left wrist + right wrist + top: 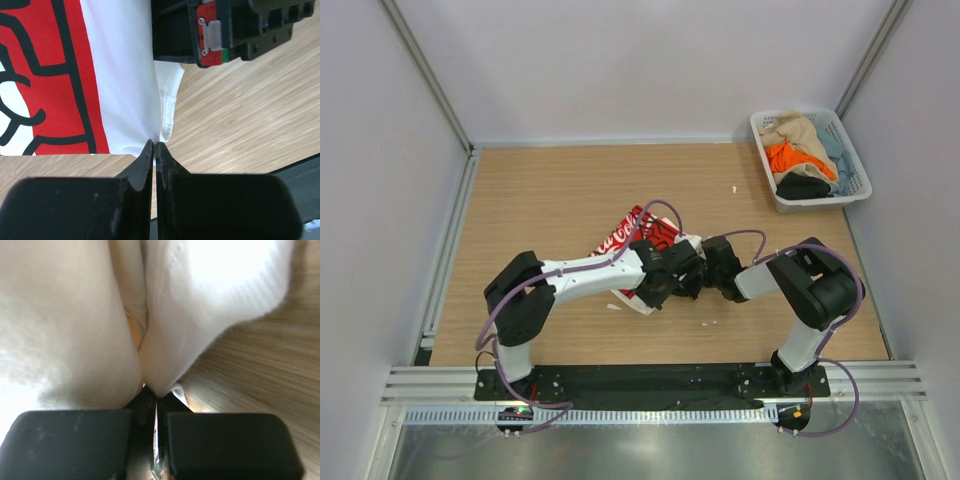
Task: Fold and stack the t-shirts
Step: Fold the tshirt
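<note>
at mid-table, left pincer (155,146) and right pincer (154,394) each fully closed on the white t-shirt (125,75)

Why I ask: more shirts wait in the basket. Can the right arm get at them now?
Likely not yet: the right arm has its jaws shut on the white t-shirt mid-table. The basket stands far right, nothing between.

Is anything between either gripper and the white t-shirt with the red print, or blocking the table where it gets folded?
Nothing visible. The left gripper and right gripper are each shut on an edge of the white red-printed t-shirt. The white plastic lattice basket of other shirts sits apart, far right on the wooden table.
</note>
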Available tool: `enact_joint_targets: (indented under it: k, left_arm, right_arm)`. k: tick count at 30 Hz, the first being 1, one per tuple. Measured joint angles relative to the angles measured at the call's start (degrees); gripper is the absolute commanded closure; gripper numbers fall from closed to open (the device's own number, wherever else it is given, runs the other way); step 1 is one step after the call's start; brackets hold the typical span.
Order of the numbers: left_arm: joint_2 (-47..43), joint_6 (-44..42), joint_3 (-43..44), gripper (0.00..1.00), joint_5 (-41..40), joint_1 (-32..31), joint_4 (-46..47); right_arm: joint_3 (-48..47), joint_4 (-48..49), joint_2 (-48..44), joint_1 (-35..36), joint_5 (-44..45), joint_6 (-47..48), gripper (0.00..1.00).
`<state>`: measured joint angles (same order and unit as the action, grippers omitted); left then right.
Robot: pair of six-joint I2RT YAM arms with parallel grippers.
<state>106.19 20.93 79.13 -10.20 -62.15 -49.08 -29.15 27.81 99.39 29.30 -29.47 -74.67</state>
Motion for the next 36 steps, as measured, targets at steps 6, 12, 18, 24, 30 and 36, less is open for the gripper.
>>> enact_joint_targets:
  k: [6,12,18,24,30,36]
  left_arm:
    - [-0.07,0.52,-0.15,1.0,1.18,-0.39,0.68]
    - [-0.07,1.22,-1.22,0.83,2.67,-0.42,1.53]
    - [-0.92,1.4,-0.72,0.66,5.07,-0.46,1.6]
    - [-7.85,2.82,1.42,0.78,11.41,2.75,2.73]
    - [-11.96,4.63,-1.95,0.94,22.18,14.01,11.5]
    - [-6.47,6.88,-7.96,0.99,31.3,17.94,20.65]
  right_arm:
    - [-0.52,-1.64,-0.33,0.0,-0.02,0.59,0.99]
    - [-0.59,-12.04,-5.88,-2.54,0.24,4.13,0.96]
    - [-1.9,-28.76,-17.88,-13.07,0.0,14.97,0.86]
    - [-13.42,-43.08,-17.75,-20.55,-0.87,29.44,0.87]
    - [-22.82,-41.83,-10.86,-20.39,-7.02,33.57,0.96]
    - [-24.44,-33.55,-2.03,-19.39,-16.33,31.39,0.97]
